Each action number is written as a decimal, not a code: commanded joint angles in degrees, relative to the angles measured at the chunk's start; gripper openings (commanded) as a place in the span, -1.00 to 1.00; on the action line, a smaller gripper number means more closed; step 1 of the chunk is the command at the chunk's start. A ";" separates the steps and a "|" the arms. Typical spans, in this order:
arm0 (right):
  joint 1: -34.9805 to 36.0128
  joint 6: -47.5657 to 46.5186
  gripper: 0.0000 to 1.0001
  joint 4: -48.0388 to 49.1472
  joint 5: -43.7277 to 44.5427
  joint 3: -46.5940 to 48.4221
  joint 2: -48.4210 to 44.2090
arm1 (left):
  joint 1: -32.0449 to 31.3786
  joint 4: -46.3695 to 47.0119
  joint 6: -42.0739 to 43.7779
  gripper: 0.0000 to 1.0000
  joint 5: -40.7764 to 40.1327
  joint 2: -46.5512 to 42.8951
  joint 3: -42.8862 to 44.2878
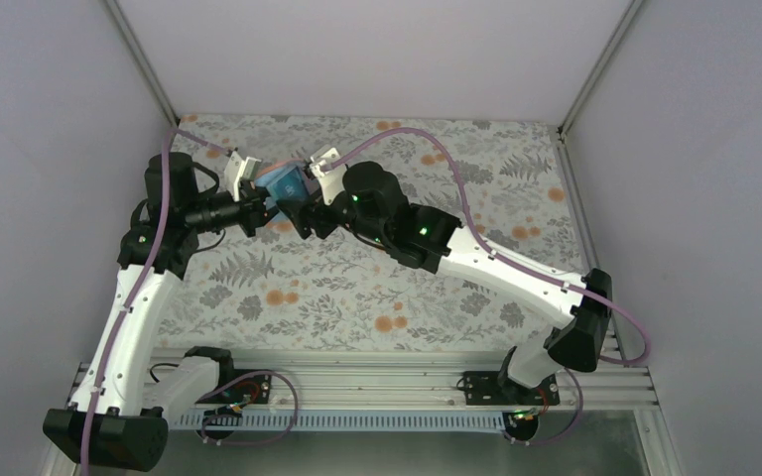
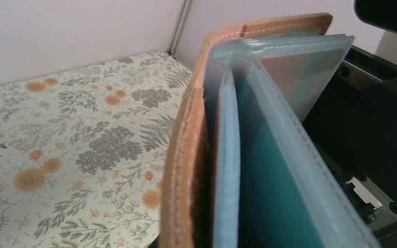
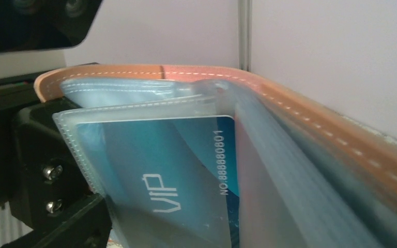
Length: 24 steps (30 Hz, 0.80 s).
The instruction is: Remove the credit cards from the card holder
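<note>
Left pincer (image 1: 265, 205) clamps the card holder (image 1: 283, 182) aloft; the right pincer (image 1: 304, 211) gapes wide.

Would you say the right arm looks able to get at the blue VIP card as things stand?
Probably yes: the card holder, held up open by the left gripper, turns the blue VIP card towards the right gripper; only its clear sleeve covers it.
</note>
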 commanded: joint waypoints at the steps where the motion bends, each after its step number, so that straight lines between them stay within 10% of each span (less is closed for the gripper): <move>1: -1.19 1.71 0.67 -2.42 5.44 1.23 -0.12 | -0.02 1.73 -0.32 -0.95 1.94 -0.62 1.41; 24: -7.52 2.16 0.98 -6.42 1.11 -2.53 -4.78 | 0.04 1.48 0.74 -0.95 2.17 -0.79 0.74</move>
